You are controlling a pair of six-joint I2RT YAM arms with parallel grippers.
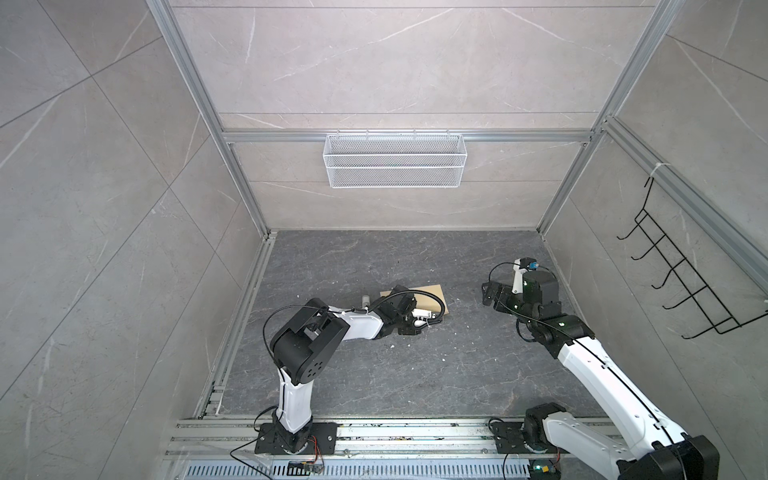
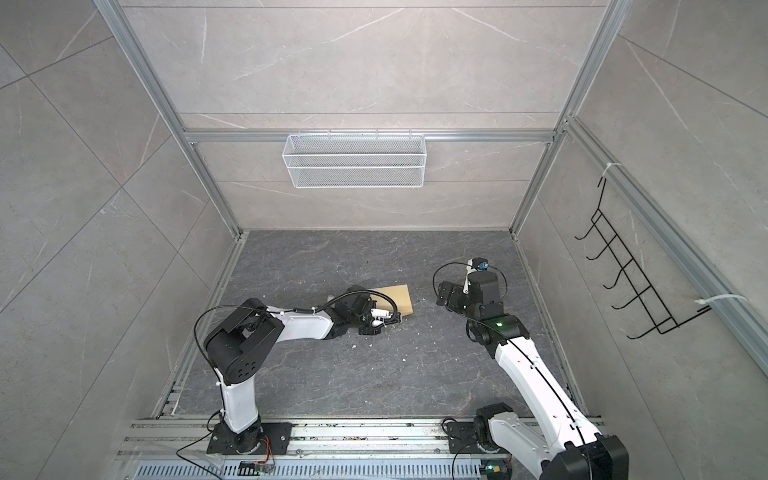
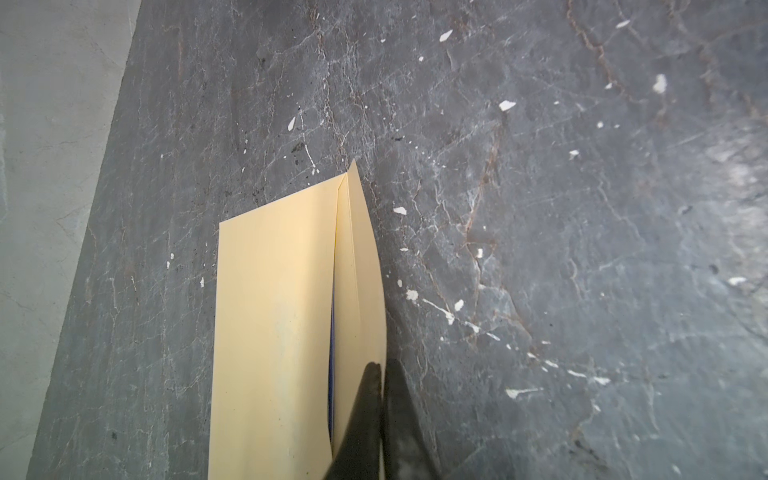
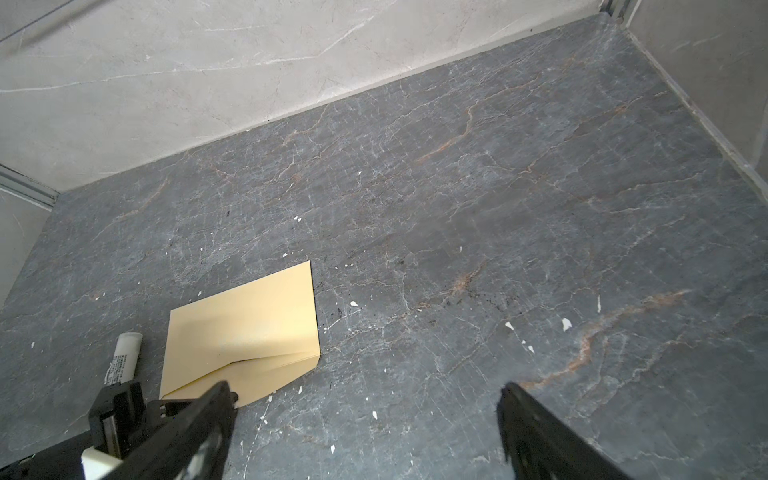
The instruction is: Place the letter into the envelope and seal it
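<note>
Position of envelope (image 1: 432, 293): tan and flat, near the middle of the table (image 1: 374, 374), with its long side running between the left and right edges. The left arm covers much of it in both top views.
State of flap (image 3: 361, 270): in the left wrist view I see it raised off the envelope's body along the fold.
Position of letter (image 3: 331, 386): inside the envelope. I see only a thin dark blue edge in the slit under the flap.
State of left gripper (image 3: 380, 368): fingers pressed together, pinching the free edge of the flap.
State of right gripper (image 4: 368, 386): jaws wide apart, holding nothing. It hovers over bare table toward the right edge, well apart from the envelope.
Position of glue stick (image 4: 124, 353): a white cylinder lying just beside the envelope's end nearer the left edge. I see a narrow gap between them.
Table surface: dark veined stone dotted with small white flecks (image 3: 507, 105).
Back wall: a white wire basket (image 1: 395, 160) hangs from the rail.
Right wall: a black hook rack (image 1: 681, 282) hangs there.
</note>
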